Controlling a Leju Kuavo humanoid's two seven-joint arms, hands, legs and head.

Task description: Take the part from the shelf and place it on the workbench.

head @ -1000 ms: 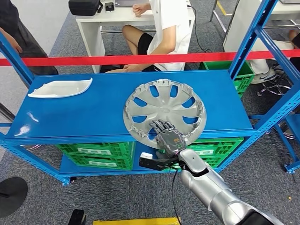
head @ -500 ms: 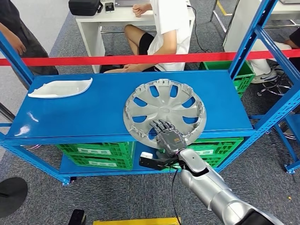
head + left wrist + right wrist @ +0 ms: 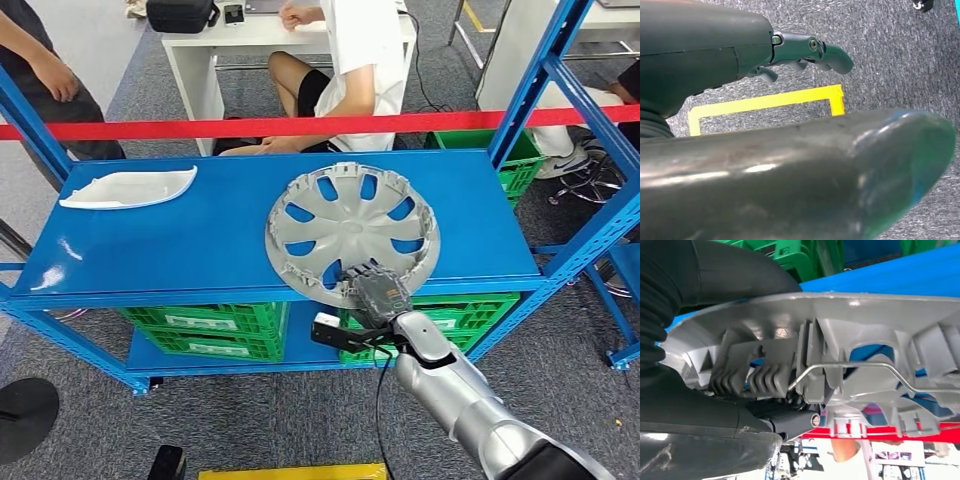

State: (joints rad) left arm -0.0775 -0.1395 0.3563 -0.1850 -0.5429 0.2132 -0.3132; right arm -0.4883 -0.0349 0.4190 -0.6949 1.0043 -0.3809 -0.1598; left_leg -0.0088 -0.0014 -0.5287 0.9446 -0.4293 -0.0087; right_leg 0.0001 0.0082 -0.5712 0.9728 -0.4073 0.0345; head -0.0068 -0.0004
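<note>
Head view: the right hand (image 3: 375, 293) grips the near rim of the hubcap (image 3: 352, 232), centre frame, on the blue shelf (image 3: 189, 235). Its fingers (image 3: 753, 379) curl over the rim. The left hand (image 3: 806, 50) looks empty, fingers apparently apart.

shelf (image 3: 189, 240): blue metal rack, flat blue top board, blue uprights at both ends
on top, 3 o'clock side: grey wheel cover (image 3: 352, 235), near edge overhanging the front lip
on top, 10 o'clock corner: white curved trim piece (image 3: 128, 188), lying flat, well apart from wheel cover
lower board: green crates (image 3: 204, 330) side by side under the top board
floor (image 3: 90, 420): grey carpet
</note>
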